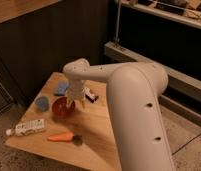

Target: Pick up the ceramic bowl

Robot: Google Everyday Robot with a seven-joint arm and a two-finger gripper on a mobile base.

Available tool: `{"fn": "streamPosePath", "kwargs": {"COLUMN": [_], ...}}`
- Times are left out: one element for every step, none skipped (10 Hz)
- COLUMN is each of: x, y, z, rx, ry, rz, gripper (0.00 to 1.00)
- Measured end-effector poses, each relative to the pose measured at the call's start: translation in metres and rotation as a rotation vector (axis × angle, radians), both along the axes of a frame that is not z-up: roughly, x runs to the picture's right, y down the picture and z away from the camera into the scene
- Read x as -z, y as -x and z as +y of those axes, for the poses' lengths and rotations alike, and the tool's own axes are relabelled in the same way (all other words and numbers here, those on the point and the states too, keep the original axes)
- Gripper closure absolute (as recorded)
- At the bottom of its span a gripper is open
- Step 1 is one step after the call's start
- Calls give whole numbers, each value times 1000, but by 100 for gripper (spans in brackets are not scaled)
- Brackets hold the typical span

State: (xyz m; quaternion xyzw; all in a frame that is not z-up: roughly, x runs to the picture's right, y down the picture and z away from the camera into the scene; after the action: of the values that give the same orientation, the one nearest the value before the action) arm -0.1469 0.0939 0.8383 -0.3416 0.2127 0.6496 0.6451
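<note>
Right now the task looks to be about in the middle: the reach is done, but the grasp and the lift are not yet made. The ceramic bowl (60,107), orange-red and glossy, sits flat on the wooden counter (96,131) and is not raised. The hand (74,105) hangs at the end of the white arm (129,100) and points down over the edge of the bowl that is nearer to the arm. Its two fingers (80,104) appear spread, with a gap between them, and they pinch nothing. One finger seems to be over the inside of the bowl and the other just outside the rim, but I cannot tell if either one touches it.

On the side of the bowl away from the hand stands a smaller blue round cup (41,103), near but apart. A carrot (60,136) and a white tube (26,127) lie nearer the camera than the bowl, well apart from it. A small packet (90,94) lies behind the bowl, beside the hand.

In my judgement, what is left is to lower a little, to close on the rim, and to lift.
</note>
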Motion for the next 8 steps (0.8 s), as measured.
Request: {"fn": "streamPosePath", "kwargs": {"x": [-2,-5,-7,-9,-13,-16,-18,-20], "y": [3,4,4,5,8,10,11,12], "z": [4,6,7,8,9,10,11,12], "rx": [5,9,12,16,27,38,50,68], "ry": [4,6,7,8,5,4,2,0], "rz": [-15,-23,-28,-31,-37,-40,-40,-42], "gripper": [35,35,35,35,35,36,41,53]}}
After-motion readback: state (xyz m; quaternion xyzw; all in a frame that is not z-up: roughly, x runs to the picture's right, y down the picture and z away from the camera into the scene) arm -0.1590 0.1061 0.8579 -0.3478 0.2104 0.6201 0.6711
